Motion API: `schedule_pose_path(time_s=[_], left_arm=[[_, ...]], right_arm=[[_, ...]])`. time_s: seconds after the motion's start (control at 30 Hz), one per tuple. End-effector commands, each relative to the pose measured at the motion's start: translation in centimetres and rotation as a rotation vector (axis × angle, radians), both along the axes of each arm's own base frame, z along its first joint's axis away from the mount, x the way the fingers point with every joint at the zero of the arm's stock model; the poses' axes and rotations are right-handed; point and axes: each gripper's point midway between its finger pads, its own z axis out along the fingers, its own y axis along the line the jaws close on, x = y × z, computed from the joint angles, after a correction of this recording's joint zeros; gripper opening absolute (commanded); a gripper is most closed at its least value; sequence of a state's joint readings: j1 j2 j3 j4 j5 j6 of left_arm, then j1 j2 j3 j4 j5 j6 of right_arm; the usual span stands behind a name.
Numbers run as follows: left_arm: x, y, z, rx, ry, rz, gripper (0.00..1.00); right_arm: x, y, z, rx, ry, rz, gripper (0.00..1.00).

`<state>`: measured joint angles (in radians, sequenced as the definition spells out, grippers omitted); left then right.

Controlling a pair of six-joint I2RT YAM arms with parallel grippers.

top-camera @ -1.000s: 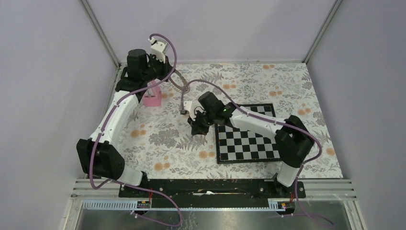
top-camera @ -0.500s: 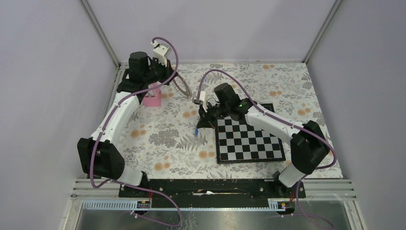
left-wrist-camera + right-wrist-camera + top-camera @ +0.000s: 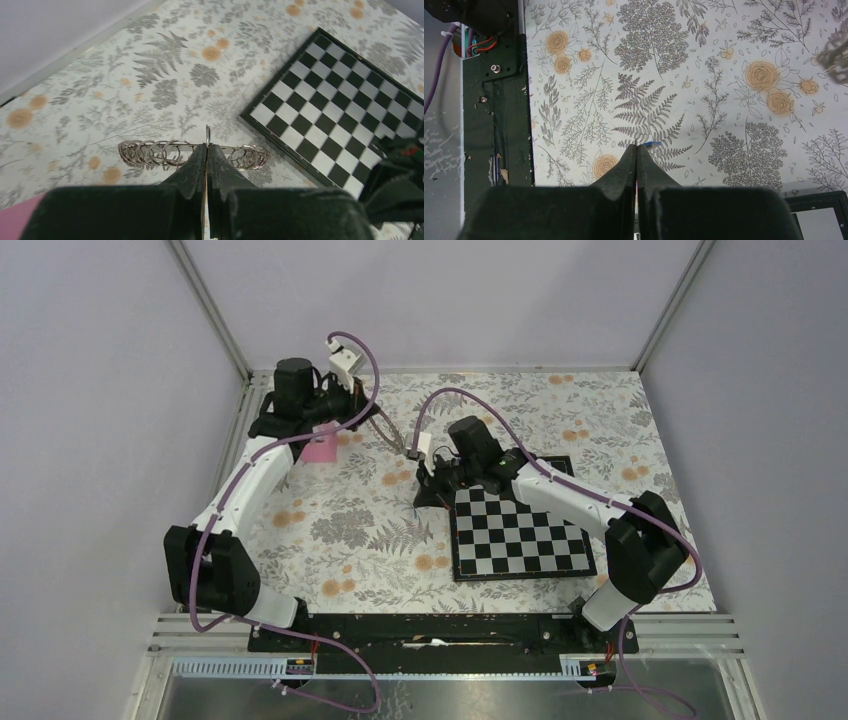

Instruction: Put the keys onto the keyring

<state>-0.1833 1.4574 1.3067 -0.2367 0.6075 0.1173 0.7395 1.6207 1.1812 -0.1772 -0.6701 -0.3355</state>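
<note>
My left gripper (image 3: 206, 146) is shut on the keyring (image 3: 155, 151). The ring shows edge-on as a thin metal band threaded with several small wire loops, held above the floral cloth. From above, the keyring (image 3: 390, 433) hangs just right of the left gripper (image 3: 372, 420). My right gripper (image 3: 637, 146) is shut, and a sliver of the key's blue head (image 3: 652, 144) pokes out at its tips. The blade is hidden between the fingers. In the top view the right gripper (image 3: 423, 496) points down-left beside the chessboard's corner, a short way below the keyring.
A black-and-white chessboard (image 3: 515, 530) lies right of centre under the right forearm. A pink block (image 3: 320, 448) stands by the left arm at the back left. The black base rail (image 3: 494, 100) runs along the near edge. Walls close in the back and sides.
The right gripper rose from the cloth with the blue key and swung back right toward the chessboard. The left gripper carried the keyring slightly to the right.
</note>
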Motion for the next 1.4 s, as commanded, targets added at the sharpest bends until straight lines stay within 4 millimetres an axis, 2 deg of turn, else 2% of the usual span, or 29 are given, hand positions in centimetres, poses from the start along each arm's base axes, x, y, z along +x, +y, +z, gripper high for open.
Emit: schedule_pose_path(time_s=[0.0,0.23,0.37,0.6,0.83,1.03,1.2,1.37], left_arm=[[-3.5,-1.9,3.3,-0.039,-0.147,-0.219,0.0],[-8.8,-4.3,2.4,-0.062,-0.182,-0.491,0.0],[-10.4,-5.7,1.6,-0.049,-0.218,-0.59,0.0],[-13.8,-8.5,1.1,-0.081,-0.215,-0.78,0.0],[-15.8,-9.5,-1.0,0.026,-0.33,-0.917,0.0],[-16.9,-9.6,-2.3,0.108,-0.464,-1.014,0.0],[-17.7,-9.8,-3.3,0.176,-0.534,-1.073,0.0],[-18.3,-10.0,-4.2,0.233,-0.592,-1.119,0.0]], right_arm=[[0.7,-0.4,3.3,0.087,-0.037,-0.003,0.0],[0.8,-2.9,7.1,0.154,-0.07,-0.013,0.0],[-0.1,-4.3,8.8,0.146,-0.136,0.009,0.0],[0.2,-6.3,10.8,0.113,-0.266,-0.02,0.0],[0.1,-7.4,12.6,0.158,-0.224,-0.073,0.0],[-1.0,-7.0,12.6,0.206,-0.116,-0.056,0.0],[-2.5,-5.9,11.4,0.275,0.041,-0.023,0.0],[-2.8,-4.8,10.5,0.325,0.171,-0.009,0.0]])
